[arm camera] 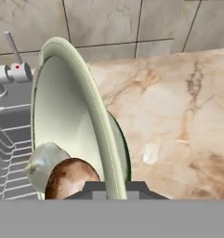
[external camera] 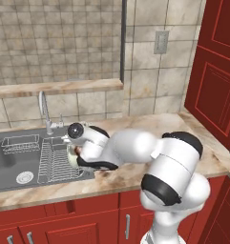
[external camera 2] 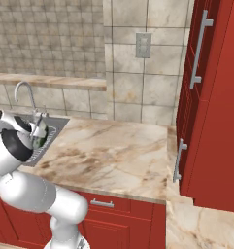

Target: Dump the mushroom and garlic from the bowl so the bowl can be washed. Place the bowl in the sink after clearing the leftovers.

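The gripper (arm camera: 114, 188) was clamped on the rim of the bowl (arm camera: 62, 107), one dark finger tip showing on each side of the wall at the bottom of the hand view, so the bowl stood almost on edge, its hollow turned toward the sink side. Inside it, at the lowest part of the hollow, the brown mushroom (arm camera: 70, 179) rested against the paler garlic (arm camera: 42, 160), the two touching and neither yet out. From the left base view the bowl (external camera: 74, 156) hung at the right end of the sink (external camera: 11, 164), over the wire rack (external camera: 52, 159), with the curved tap (external camera: 44, 108) just behind and the marble counter (external camera: 150, 126) to its right. The step in hand looked to be the dumping, perhaps halfway through the task. To do it well, the wrist would need to roll further so the hollow faces down and both leftovers slide past the rim, keeping the grip firm on the glossy wall; only then should the bowl be lowered into the basin and let go.
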